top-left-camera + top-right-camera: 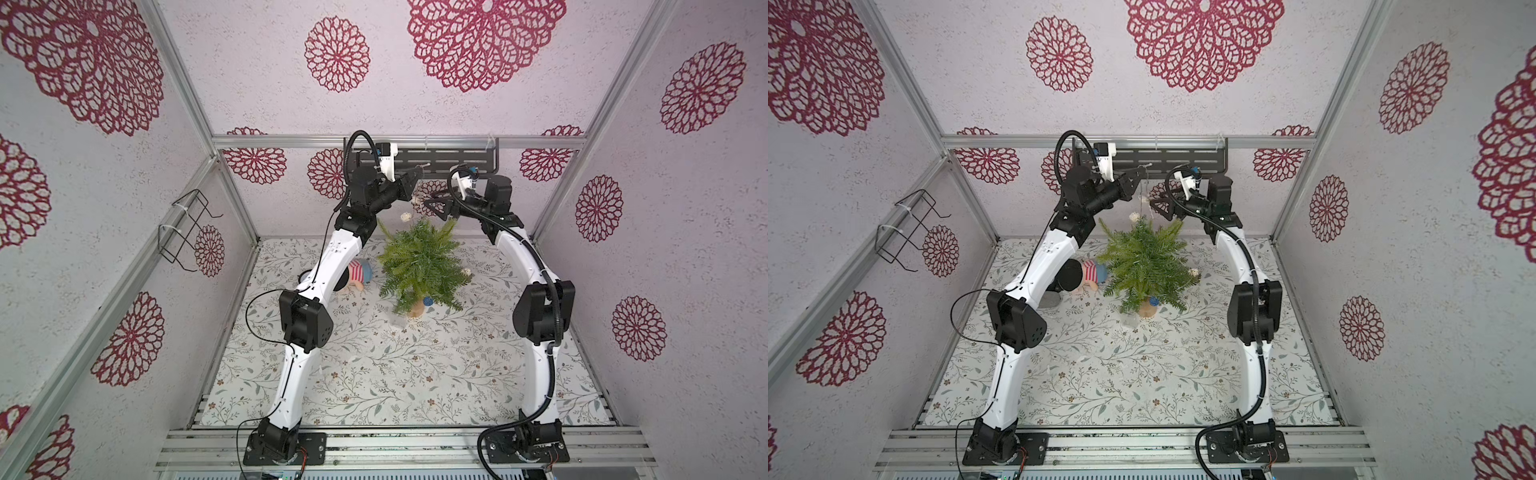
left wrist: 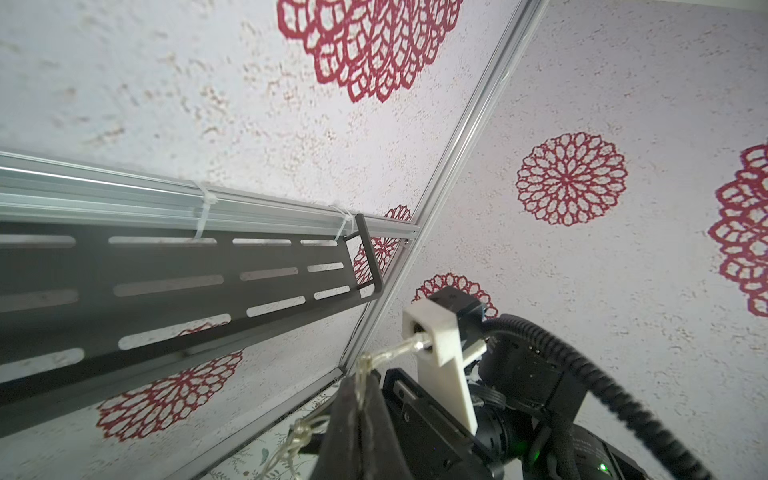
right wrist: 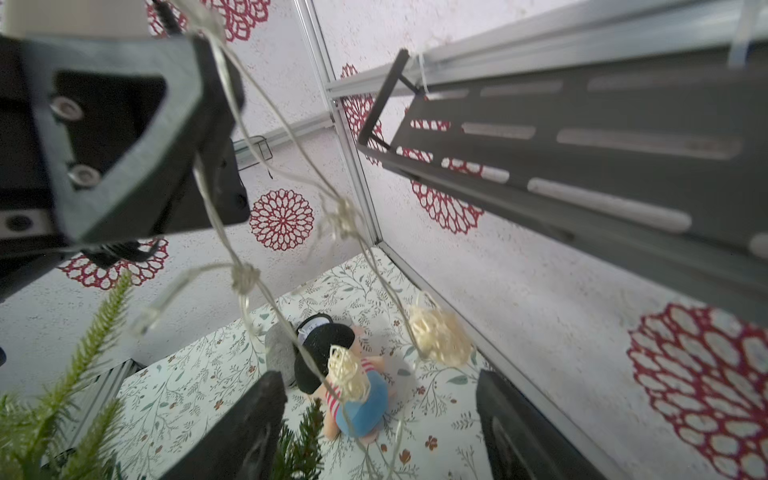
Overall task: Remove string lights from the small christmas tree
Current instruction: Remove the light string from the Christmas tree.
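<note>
The string lights [image 1: 406,216] hang almost straight down from the left gripper [image 1: 415,175], which pinches the wire above the upright tree [image 1: 422,262]; the lower strand lies in the branches, close before the right gripper's [image 3: 380,378] spread jaws

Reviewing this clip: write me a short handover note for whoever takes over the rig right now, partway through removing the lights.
Left tool: shut on the wire of the string lights, raised above the small christmas tree.
Right tool: open beside the hanging strand, holding nothing.
Things: tree upright on the table; cream balls dangle from the lifted strand; another cream ball at the tree's edge; blue ball and clear box by its base.
Done: upper strand lifted off the tree.
Left: free the lower part, carry the lights clear.
</note>
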Robot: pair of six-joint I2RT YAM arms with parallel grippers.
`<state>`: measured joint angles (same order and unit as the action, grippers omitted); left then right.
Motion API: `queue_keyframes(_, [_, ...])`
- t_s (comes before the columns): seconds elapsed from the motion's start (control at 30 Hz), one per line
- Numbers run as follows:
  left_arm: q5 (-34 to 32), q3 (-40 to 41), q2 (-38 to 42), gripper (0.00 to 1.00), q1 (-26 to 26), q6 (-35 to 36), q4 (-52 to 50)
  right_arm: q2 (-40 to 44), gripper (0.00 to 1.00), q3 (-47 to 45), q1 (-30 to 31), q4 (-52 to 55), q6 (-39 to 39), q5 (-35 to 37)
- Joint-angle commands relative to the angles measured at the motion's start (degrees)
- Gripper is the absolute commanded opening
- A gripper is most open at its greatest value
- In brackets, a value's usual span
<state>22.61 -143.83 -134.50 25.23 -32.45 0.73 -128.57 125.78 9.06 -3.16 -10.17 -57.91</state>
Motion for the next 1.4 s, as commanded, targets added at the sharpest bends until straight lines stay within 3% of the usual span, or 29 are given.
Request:
queue_keyframes(0.0, [0.99,-1.15,1.10,0.00,0.17,1.61,0.12,4.38,0.80,-0.96,-1.09,-1.58,3.44,-1.24])
queue_keyframes(0.17, [1.56,-1.72,0.81,0.00,0.30,1.10,-0.15,2.64,0.84,0.40,-0.72,-3.61,1.67,-1.19])
queue_keyframes(0.33, [2.65,-1.72,0.79,0.00,0.40,0.72,-0.20,-0.59,0.85,5.31,-0.43,-3.93,-1.91,-0.05])
queue_keyframes(0.9, [4.81,-3.48,0.34,0.00,1.79,1.42,-2.30,-3.40,0.85,7.20,1.03,-7.98,-4.03,1.25])
queue_keyframes(1.2, [5.37,-3.48,-0.01,0.00,3.18,2.17,-2.84,-6.91,0.75,10.88,2.00,-11.16,-7.48,3.52])
queue_keyframes(1.37, [5.51,-2.99,-0.03,0.00,3.53,2.83,-3.30,-8.30,0.62,12.56,2.54,-11.60,-7.99,6.27])
